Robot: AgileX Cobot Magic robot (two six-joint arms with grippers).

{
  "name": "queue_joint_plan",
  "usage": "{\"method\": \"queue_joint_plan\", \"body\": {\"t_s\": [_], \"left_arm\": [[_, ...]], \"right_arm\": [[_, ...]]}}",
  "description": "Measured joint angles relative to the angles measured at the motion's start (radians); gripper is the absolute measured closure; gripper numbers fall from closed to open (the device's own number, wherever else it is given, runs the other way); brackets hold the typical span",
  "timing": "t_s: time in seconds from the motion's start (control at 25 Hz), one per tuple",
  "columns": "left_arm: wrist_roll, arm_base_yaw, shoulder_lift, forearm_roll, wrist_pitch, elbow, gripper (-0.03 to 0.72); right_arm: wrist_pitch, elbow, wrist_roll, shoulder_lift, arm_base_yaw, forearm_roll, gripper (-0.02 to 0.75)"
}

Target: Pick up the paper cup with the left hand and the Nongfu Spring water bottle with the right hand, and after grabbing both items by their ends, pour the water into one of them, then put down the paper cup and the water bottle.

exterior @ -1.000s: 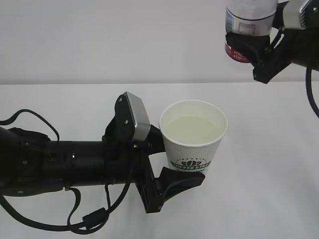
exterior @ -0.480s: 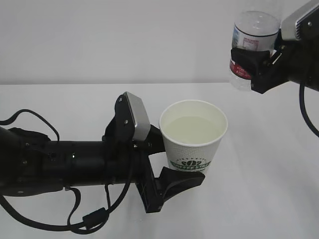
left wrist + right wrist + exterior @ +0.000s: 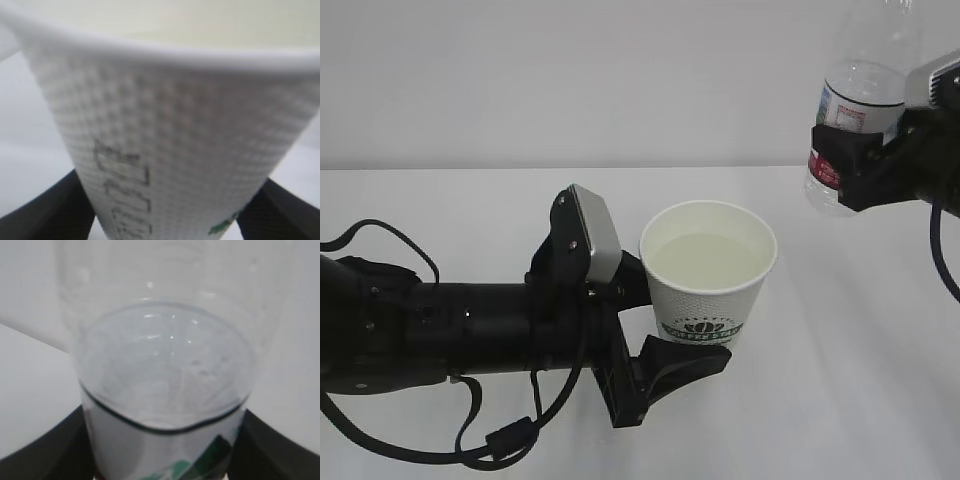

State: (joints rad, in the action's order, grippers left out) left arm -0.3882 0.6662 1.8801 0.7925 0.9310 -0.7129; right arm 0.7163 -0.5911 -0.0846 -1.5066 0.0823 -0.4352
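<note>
The white paper cup (image 3: 708, 285) with its green logo stands upright at the middle, holding water (image 3: 708, 258) almost up to the rim. My left gripper (image 3: 700, 325) is shut on its lower part, one black finger (image 3: 680, 362) in front and the other behind. In the left wrist view the cup (image 3: 170, 135) fills the frame between both fingers (image 3: 45, 212), with the left gripper (image 3: 165, 222) closed round it. The Nongfu Spring water bottle (image 3: 858, 100) hangs nearly upright at the upper right, above the table, and my right gripper (image 3: 855, 165) is shut on its labelled lower part. The right wrist view shows the bottle (image 3: 165, 365) clamped in the right gripper (image 3: 162, 462).
The white table (image 3: 860, 360) runs to a white back wall (image 3: 570, 80). The left arm's black body and cable (image 3: 500, 435) lie across the table's left half.
The right gripper has carried the bottle right and down, away from the cup, turning it from leaning to nearly upright. The cup and left arm have not moved.
</note>
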Motion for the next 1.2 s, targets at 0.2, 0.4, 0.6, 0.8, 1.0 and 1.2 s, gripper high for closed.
{"method": "queue_joint_plan", "body": {"t_s": [0.2, 0.4, 0.6, 0.8, 1.0, 1.2], "left_arm": [[0.000, 0.000, 0.000, 0.000, 0.000, 0.000, 0.099], [0.000, 0.000, 0.000, 0.000, 0.000, 0.000, 0.099], [0.000, 0.000, 0.000, 0.000, 0.000, 0.000, 0.099], [0.000, 0.000, 0.000, 0.000, 0.000, 0.000, 0.099], [0.000, 0.000, 0.000, 0.000, 0.000, 0.000, 0.099], [0.000, 0.000, 0.000, 0.000, 0.000, 0.000, 0.099]], "right_arm": [[0.026, 0.060, 0.055, 0.000, 0.000, 0.110, 0.235], [0.100, 0.127, 0.120, 0.000, 0.000, 0.222, 0.235], [0.156, 0.155, 0.179, 0.000, 0.000, 0.297, 0.235], [0.180, 0.160, 0.189, 0.000, 0.000, 0.309, 0.235], [0.182, 0.160, 0.217, 0.000, 0.000, 0.319, 0.235], [0.188, 0.161, 0.232, -0.015, 0.000, 0.353, 0.235]]}}
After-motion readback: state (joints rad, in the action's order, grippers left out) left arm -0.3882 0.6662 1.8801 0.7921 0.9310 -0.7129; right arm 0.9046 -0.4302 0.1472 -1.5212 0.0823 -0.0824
